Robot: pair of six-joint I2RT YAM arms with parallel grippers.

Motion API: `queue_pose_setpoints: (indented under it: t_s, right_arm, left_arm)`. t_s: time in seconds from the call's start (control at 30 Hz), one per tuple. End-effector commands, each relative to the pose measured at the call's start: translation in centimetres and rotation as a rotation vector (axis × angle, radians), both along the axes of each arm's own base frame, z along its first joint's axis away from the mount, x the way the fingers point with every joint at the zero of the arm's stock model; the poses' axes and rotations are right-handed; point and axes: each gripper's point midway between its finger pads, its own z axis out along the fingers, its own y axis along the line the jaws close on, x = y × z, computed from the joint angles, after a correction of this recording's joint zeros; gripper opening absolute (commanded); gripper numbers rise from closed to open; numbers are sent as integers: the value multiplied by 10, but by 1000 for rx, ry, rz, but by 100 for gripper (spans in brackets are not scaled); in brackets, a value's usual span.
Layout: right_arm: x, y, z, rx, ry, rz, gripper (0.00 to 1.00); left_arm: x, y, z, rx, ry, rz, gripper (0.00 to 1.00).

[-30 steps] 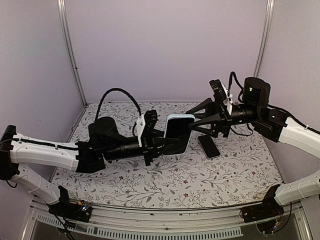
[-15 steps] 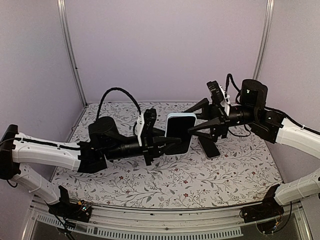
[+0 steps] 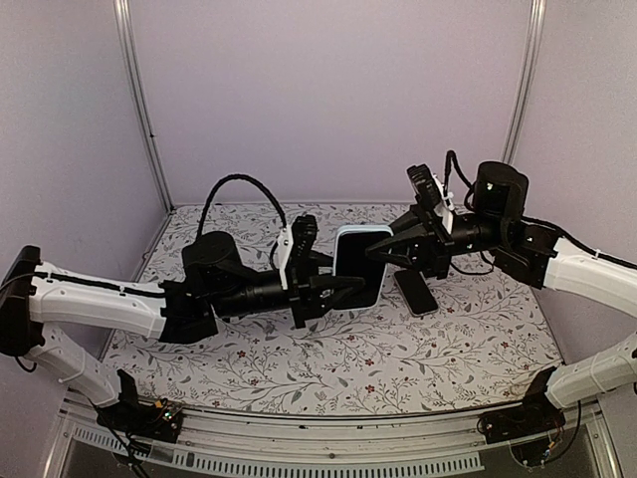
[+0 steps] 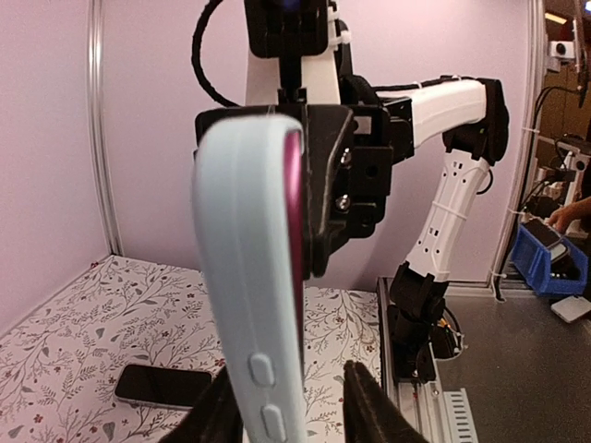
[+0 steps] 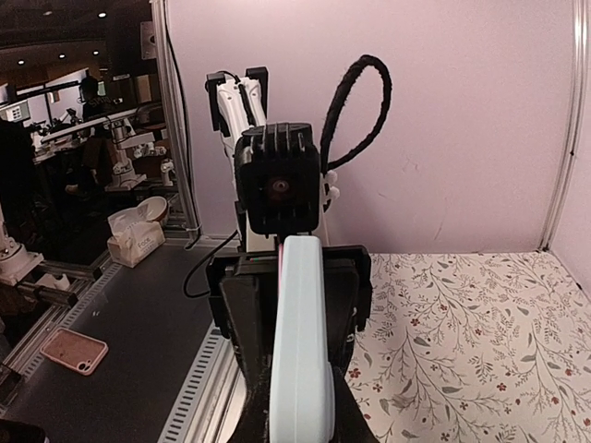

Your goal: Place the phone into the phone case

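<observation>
The light blue phone case [image 3: 361,264] stands upright in the air over the middle of the table. It also shows in the left wrist view [image 4: 249,277], with a magenta lining, and edge-on in the right wrist view [image 5: 300,351]. My right gripper [image 3: 383,249] reaches in from the right and its fingers sit tight against both sides of the case [image 5: 300,415]. My left gripper [image 3: 343,282] is around the case's lower part, with a gap between one finger [image 4: 362,397] and the case. The black phone [image 3: 415,292] lies flat on the table under my right gripper, and shows in the left wrist view [image 4: 166,386].
The table has a floral cloth [image 3: 328,363]. Metal posts [image 3: 139,100] and purple walls close the back and sides. The two arms meet head-on above the centre. A blue bin [image 4: 554,268] stands beyond the table's edge.
My right gripper moved left onto the case and its wide-spread fingers closed on it. My left arm and the case shifted slightly to the right.
</observation>
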Motion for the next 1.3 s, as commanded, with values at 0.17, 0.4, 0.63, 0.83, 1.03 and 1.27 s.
queue_pose_setpoints:
  t_s: [0.17, 0.4, 0.63, 0.83, 1.03, 1.27]
  right_arm:
    - [1, -5, -3, -12, -40, -48, 0]
    - [-1, 1, -5, -23, -20, 6, 0]
    - [-5, -3, 0, -13, -43, 7, 0]
    - [-8, -5, 4, -6, -54, 15, 0]
    - [-6, -6, 6, -2, -68, -6, 0]
    - [-8, -7, 5, -7, -77, 2, 0]
  left_arm:
    - [3, 29, 60, -126, -96, 84, 76]
    - [5, 15, 70, -97, -113, 61, 63]
    - [7, 20, 69, -102, -97, 62, 70]
    - [23, 16, 46, -63, 27, 33, 65]
    - [4, 2, 42, -56, 50, -113, 37]
    - [7, 9, 52, -108, 51, -86, 0]
